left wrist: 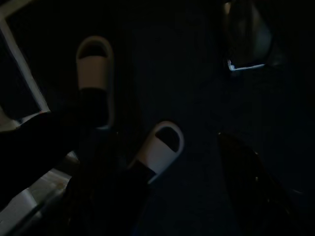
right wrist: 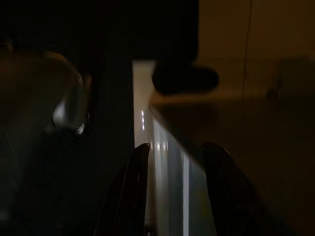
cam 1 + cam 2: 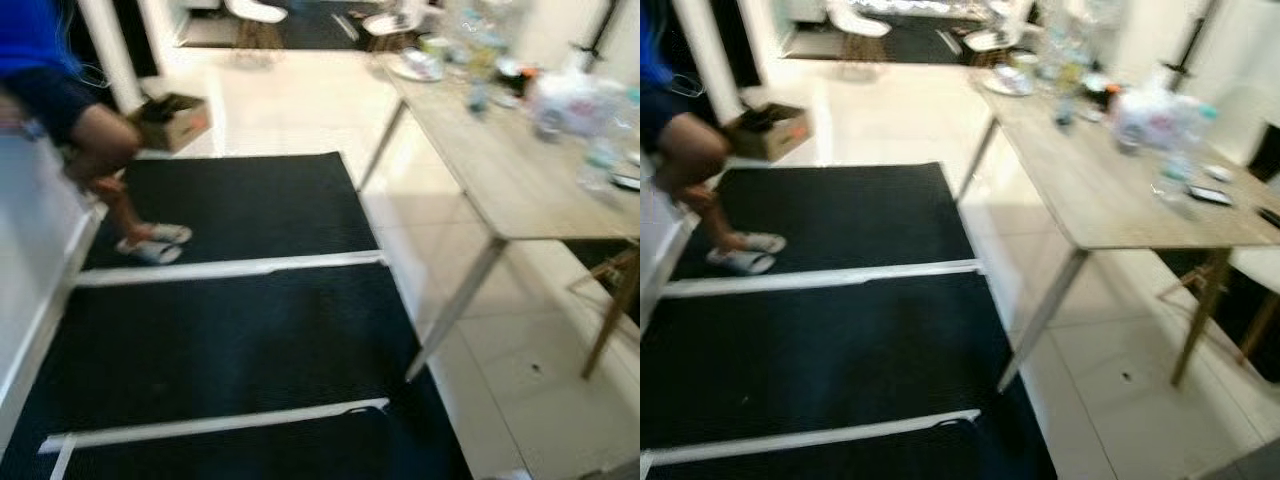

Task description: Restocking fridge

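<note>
Right end effector [image 2: 172,167] fingers apart, bottles [image 3: 1160,125] on table [image 3: 1110,210].

Stock on bench [image 3: 1110,205]: blurred cluster of clear plastic bottles [image 3: 1177,165] and wrapped white packs [image 3: 1145,120], standing upright toward the far and right part of the pale wooden top. Further bottles [image 3: 478,60] and a plate [image 3: 415,68] near the far end. Labels and contents cannot be made out.

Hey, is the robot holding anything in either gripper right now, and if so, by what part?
Nothing shows in the right gripper: its two black fingers stand apart with only floor between them. The left wrist view is dark but shows nothing held.
</note>
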Controlling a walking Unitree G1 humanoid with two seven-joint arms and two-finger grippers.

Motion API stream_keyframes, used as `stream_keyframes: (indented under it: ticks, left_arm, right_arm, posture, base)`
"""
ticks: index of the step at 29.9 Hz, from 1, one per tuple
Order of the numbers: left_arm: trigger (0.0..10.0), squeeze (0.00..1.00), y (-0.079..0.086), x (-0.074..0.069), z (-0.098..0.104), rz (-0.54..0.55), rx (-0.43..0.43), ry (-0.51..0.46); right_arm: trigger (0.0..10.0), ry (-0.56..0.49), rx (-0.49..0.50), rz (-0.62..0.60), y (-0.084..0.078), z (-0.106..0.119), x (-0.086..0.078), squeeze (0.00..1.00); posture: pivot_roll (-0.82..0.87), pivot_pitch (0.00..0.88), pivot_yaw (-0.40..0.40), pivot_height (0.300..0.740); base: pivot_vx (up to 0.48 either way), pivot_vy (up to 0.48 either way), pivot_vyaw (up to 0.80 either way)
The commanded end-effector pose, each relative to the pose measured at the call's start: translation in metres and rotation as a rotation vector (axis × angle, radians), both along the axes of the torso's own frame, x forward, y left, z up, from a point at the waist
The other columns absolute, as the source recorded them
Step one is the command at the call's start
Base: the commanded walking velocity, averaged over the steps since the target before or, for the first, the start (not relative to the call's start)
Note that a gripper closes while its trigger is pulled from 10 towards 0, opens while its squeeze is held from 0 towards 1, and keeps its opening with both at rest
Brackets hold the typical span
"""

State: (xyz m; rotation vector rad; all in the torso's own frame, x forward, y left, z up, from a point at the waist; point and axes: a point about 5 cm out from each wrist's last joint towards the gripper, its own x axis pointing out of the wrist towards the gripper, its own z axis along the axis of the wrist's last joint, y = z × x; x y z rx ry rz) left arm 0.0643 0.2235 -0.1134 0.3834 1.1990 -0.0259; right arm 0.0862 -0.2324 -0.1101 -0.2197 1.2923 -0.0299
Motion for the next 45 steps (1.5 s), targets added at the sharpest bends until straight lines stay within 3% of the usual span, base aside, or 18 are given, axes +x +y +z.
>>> stream_keyframes:
  ticks: [1,11,16,23,25,26,29,30,31,36,40,45]
  left_arm:
    - [10.0,0.0,-0.002,0.002,0.0,-0.008,-0.005,-0.003]
    - [10.0,0.0,-0.002,0.002,0.0,-0.008,-0.006,-0.004]
    - [10.0,0.0,-0.002,0.002,0.0,0.004,-0.006,-0.007]
    - [10.0,0.0,-0.001,-0.002,0.0,0.208,-0.069,-0.049]
    - [10.0,0.0,-0.001,-0.003,0.0,0.221,-0.073,-0.057]
    - [10.0,0.0,0.0,-0.002,0.0,0.233,-0.077,-0.069]
    - [10.0,0.0,0.003,0.06,0.017,0.192,-0.098,-0.258]
    - [10.0,0.0,0.003,0.06,0.017,0.192,-0.098,-0.258]
    - [10.0,0.0,0.001,0.082,0.025,0.158,-0.1,-0.317]
    - [10.0,0.0,0.001,0.089,0.027,0.16,-0.095,-0.339]
    - [10.0,0.0,-0.002,0.099,0.032,0.143,-0.079,-0.388]
    - [10.0,0.0,0.001,0.098,0.033,0.152,-0.062,-0.406]
  right_arm:
    - [10.0,0.003,-0.019,-0.018,-0.008,0.001,-0.004,0.0]
    - [10.0,0.002,-0.028,-0.018,-0.008,0.001,-0.004,0.0]
    - [10.0,-0.023,-0.057,-0.094,-0.009,0.001,-0.005,0.0]
    - [10.0,-0.218,0.032,-0.516,-0.007,0.002,-0.006,0.0]
    - [10.0,-0.236,0.045,-0.561,-0.006,0.002,-0.007,0.0]
    - [10.0,-0.288,0.05,-0.59,-0.015,0.006,-0.001,0.0]
    - [10.0,-0.488,0.038,-0.632,-0.055,0.032,0.037,0.0]
    - [10.0,-0.488,0.038,-0.632,-0.055,0.032,0.037,0.0]
    - [10.0,-0.53,0.032,-0.629,-0.058,0.038,0.047,0.0]
    - [10.0,-0.56,0.046,-0.621,-0.056,0.04,0.055,0.0]
    - [10.0,-0.568,0.067,-0.53,-0.049,0.04,0.058,0.0]
    - [10.0,-0.558,0.083,-0.502,-0.048,0.038,0.054,0.0]
  posture:
    - [-0.06,0.015,-0.1,0.74]
    - [-0.06,0.014,-0.097,0.74]
    - [-0.06,0.012,-0.094,0.74]
    - [-0.04,0.012,-0.083,0.74]
    - [-0.04,0.016,-0.082,0.74]
    - [-0.05,0.019,-0.077,0.74]
    - [-0.05,0.018,-0.065,0.74]
    - [-0.05,0.018,-0.065,0.74]
    - [-0.05,0.01,-0.062,0.74]
    - [-0.05,0.0,-0.06,0.74]
    - [-0.05,0.0,-0.064,0.74]
    - [-0.05,0.025,-0.093,0.74]
  base:
    - [0.0,0.0,0.8]
    - [0.0,0.0,0.8]
    - [0.0,0.0,0.0]
    - [0.0,0.0,0.0]
    - [0.0,0.0,0.0]
    - [0.0,0.0,0.0]
    - [0.0,0.0,0.0]
    - [0.0,0.0,0.0]
    - [0.0,0.0,0.0]
    - [0.0,0.0,0.0]
    - [0.0,0.0,0.0]
    - [0.0,0.0,0.0]
